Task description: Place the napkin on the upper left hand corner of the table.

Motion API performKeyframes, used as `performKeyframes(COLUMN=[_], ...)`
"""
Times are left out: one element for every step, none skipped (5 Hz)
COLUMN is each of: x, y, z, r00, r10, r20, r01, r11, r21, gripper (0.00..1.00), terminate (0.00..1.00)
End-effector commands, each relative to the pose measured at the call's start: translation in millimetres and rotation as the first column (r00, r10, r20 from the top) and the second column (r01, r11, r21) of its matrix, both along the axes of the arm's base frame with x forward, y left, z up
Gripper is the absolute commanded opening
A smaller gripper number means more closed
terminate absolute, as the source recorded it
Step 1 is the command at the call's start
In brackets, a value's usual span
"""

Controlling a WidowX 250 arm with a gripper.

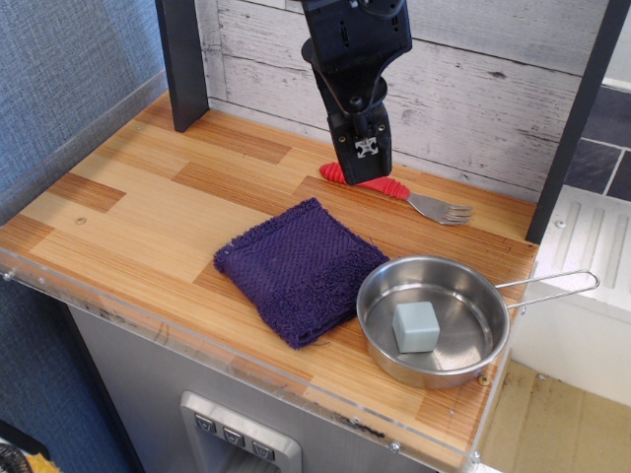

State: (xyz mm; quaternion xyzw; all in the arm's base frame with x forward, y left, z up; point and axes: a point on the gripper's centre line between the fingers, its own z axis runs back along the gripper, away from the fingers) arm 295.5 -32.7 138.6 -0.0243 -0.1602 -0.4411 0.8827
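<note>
The dark purple napkin point(301, 268) lies flat on the light wood-plank table point(138, 207), at the front middle, with its right corner touching the steel pan point(434, 320). My black gripper point(367, 169) hangs high above the napkin's back right part, in front of the fork. It holds nothing. Its fingers are seen end-on, so I cannot tell the gap between them. The table's upper left area, near the dark post point(183, 64), is bare wood.
The steel pan at the front right holds a pale grey-green block point(415, 326), and its wire handle point(552, 286) sticks out over the right edge. A fork with a red handle point(367, 181) lies at the back. A plank wall stands behind, with a dark post at the right point(577, 118).
</note>
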Motion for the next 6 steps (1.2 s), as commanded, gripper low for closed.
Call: performKeyframes(x=[0,1,0,-2,-1,-1], y=[0,4,8,12,21,30], z=[0,-17,-27,-34,-46,-65], r00=[1.000,0.999,0.997,0.994,0.996,0.997], r10=[0.000,-0.036,-0.065,-0.096,-0.085,-0.069], r20=[0.000,0.031,0.037,0.046,0.030,-0.033], r01=[0.000,0.033,0.060,0.087,0.079,0.073], r11=[1.000,0.997,0.991,0.982,0.983,0.990], r21=[0.000,0.076,0.120,0.165,0.163,0.122], gripper=[1.00,1.00,1.00,1.00,1.00,1.00], terminate=[0.00,0.00,0.00,0.00,0.00,0.00])
